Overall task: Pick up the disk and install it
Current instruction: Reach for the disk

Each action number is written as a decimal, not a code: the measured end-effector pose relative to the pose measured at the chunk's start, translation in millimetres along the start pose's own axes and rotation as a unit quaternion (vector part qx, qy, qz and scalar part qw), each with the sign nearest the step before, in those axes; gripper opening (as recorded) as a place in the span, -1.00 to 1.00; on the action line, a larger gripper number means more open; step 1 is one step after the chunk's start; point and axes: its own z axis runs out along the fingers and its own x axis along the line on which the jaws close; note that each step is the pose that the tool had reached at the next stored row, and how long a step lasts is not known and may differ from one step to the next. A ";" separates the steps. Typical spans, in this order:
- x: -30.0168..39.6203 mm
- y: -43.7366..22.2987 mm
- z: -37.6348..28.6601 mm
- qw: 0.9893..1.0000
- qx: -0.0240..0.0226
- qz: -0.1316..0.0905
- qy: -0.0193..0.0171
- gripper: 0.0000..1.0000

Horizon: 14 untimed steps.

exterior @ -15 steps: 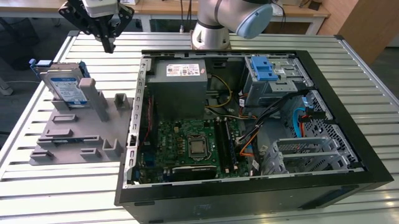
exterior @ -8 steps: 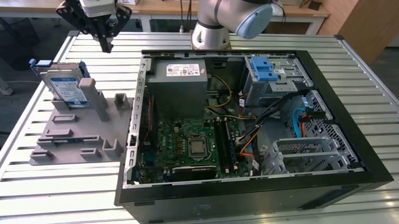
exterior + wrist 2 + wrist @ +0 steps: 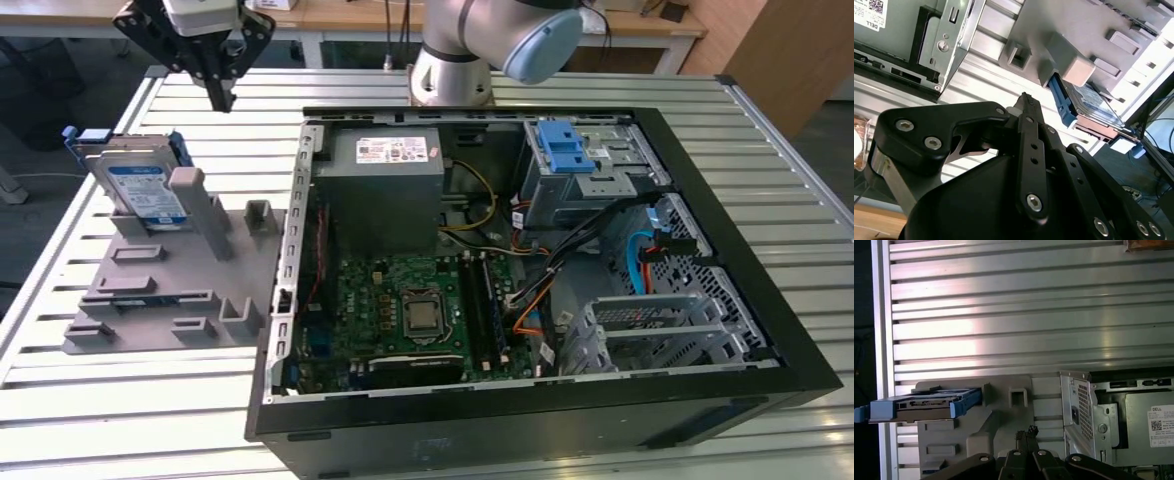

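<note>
The empty, closed gripper [image 3: 220, 97] is hovering near the propped disk [image 3: 144, 190], likely to come down beside it if lowered straight down.

Your gripper [image 3: 220, 98] hangs in the upper left of the exterior view and points straight down. Its black linkage [image 3: 187, 40] spreads wide above and narrows to a single tip. The fingers [image 3: 218, 85] are pressed together, tip against tip; both wrist views show them meeting in one thin point. Your arm's grey base column [image 3: 451, 75] stands upright at the top centre of the exterior view. A blue-capped joint [image 3: 541, 45] sits just to its right.
</note>
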 end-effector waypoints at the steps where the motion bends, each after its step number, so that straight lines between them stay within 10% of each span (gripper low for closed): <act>1: 1.0 0.4 0.1 1.000 0.000 0.000 0.000 -0.79; 14: 23.0 1.8 2.5 1.000 0.000 -0.001 0.001 -0.79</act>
